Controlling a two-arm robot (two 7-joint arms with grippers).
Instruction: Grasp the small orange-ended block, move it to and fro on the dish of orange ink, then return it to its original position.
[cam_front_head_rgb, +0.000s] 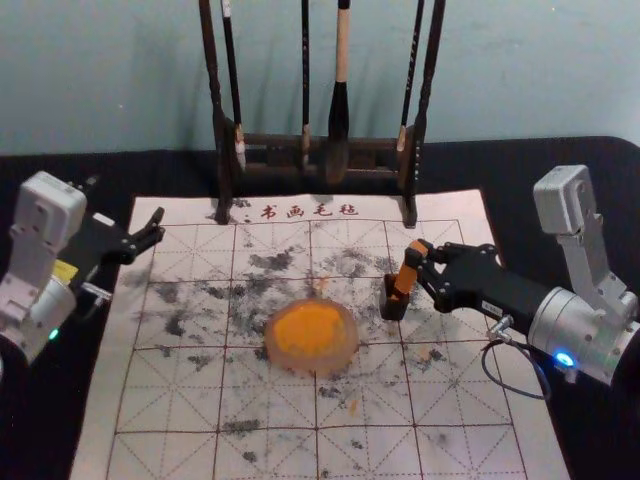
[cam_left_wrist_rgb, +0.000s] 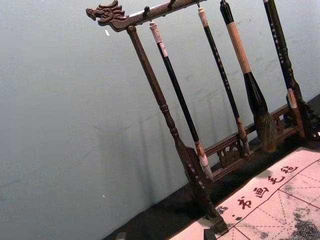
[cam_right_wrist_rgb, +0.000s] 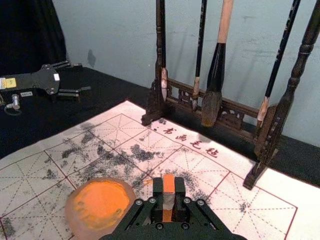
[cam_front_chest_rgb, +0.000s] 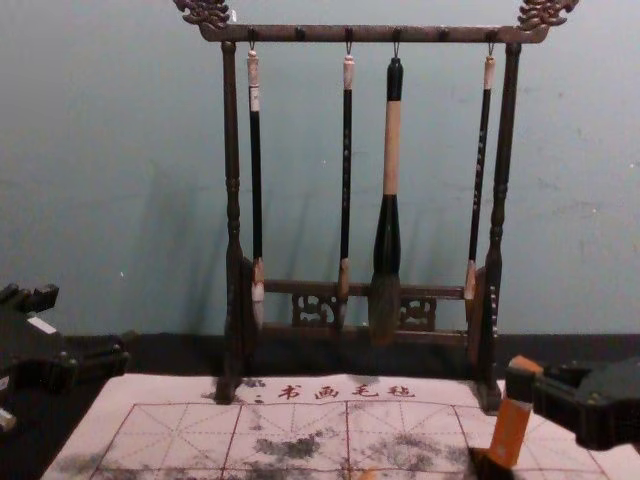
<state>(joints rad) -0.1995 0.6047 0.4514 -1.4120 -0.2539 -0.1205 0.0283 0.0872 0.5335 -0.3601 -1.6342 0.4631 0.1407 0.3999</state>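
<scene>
Black right gripper (cam_front_head_rgb: 420, 256) clasping orange-ended block (cam_front_head_rgb: 406, 279) right of ink dish (cam_front_head_rgb: 342, 357), chest view baring its tilt, head view its dark holder (cam_front_head_rgb: 393, 309), left gripper (cam_front_head_rgb: 126, 206) spread, left of dish.

In my head view, the dish (cam_front_head_rgb: 350, 348) lies on the mat (cam_front_head_rgb: 460, 395) near mid-frame. Right of it, the block (cam_front_head_rgb: 406, 277) leans at the holder (cam_front_head_rgb: 393, 311). Behind, at upper centre, brushes (cam_front_head_rgb: 339, 115) hang from the rack (cam_front_head_rgb: 222, 165).
</scene>
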